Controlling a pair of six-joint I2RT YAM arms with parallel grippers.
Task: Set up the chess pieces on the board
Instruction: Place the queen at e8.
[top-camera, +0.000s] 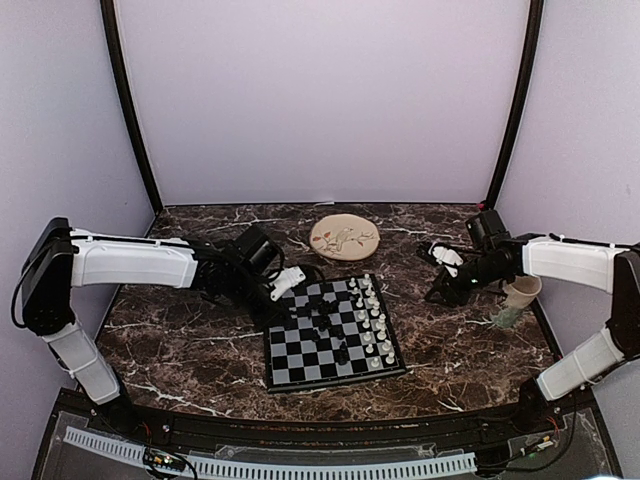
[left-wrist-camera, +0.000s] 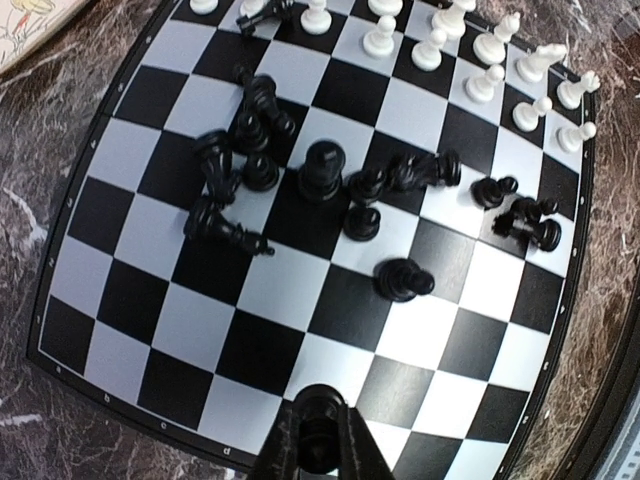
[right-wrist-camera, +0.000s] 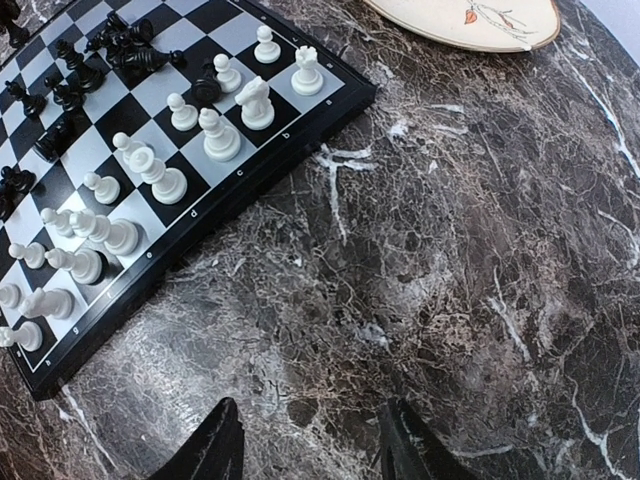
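Observation:
The board (top-camera: 300, 368) lies mid-table. White chess pieces (top-camera: 372, 320) stand in two rows along its right edge. Black chess pieces (top-camera: 325, 325) are heaped near its middle, several lying down. My left gripper (top-camera: 283, 312) hovers over the board's left edge. In the left wrist view it (left-wrist-camera: 320, 445) is shut on a black piece (left-wrist-camera: 322, 425) above the d-file edge squares, with the black heap (left-wrist-camera: 320, 175) and the white rows (left-wrist-camera: 490, 50) beyond. My right gripper (top-camera: 437, 292) is open and empty over bare marble right of the board, as the right wrist view (right-wrist-camera: 310, 450) shows.
A round beige floral plate (top-camera: 344, 237) sits behind the board and shows in the right wrist view (right-wrist-camera: 470, 20). A pale cup (top-camera: 518, 300) stands at the right edge under the right arm. Purple walls enclose the dark marble table (top-camera: 180, 350).

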